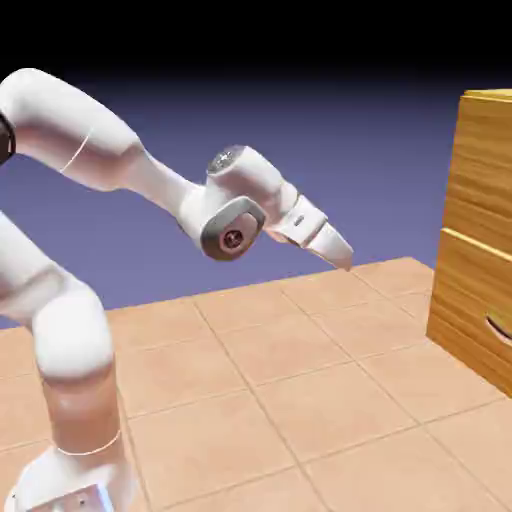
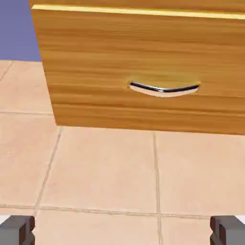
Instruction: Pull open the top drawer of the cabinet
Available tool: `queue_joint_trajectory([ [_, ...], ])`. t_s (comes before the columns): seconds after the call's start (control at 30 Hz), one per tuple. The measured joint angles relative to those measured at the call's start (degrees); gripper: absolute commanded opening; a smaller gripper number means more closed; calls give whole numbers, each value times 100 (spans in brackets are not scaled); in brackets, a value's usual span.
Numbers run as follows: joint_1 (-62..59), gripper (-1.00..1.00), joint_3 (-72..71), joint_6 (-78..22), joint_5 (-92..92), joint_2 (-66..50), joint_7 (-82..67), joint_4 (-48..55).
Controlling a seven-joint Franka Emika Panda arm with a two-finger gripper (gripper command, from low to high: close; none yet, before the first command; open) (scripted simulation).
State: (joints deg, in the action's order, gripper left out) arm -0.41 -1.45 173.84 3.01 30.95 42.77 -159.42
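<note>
From the exterior view's left, the white arm (image 1: 70, 340) is seen rising from the tiled bench (image 1: 280, 400), with the tool (image 1: 338, 250) held released and empty, its two grey fingertips (image 2: 16, 229) spread wide at the hand view's bottom edge. The cabinet (image 1: 480, 240) stands well apart at the right edge. The top drawer (image 1: 488, 150) is judged still shut; its handle is not seen. The hand view is aimed at a lower drawer (image 2: 143, 67) with a curved silver handle (image 2: 164, 88), so the tool should be raised and levelled before approaching. The drawer front faces the arm, its long axis horizontal.
</note>
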Motion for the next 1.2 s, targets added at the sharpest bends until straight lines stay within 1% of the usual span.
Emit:
queue_joint_trajectory([
  [1.2,-3281,100,-4341,-492,8970,-5099,932,4729],
])
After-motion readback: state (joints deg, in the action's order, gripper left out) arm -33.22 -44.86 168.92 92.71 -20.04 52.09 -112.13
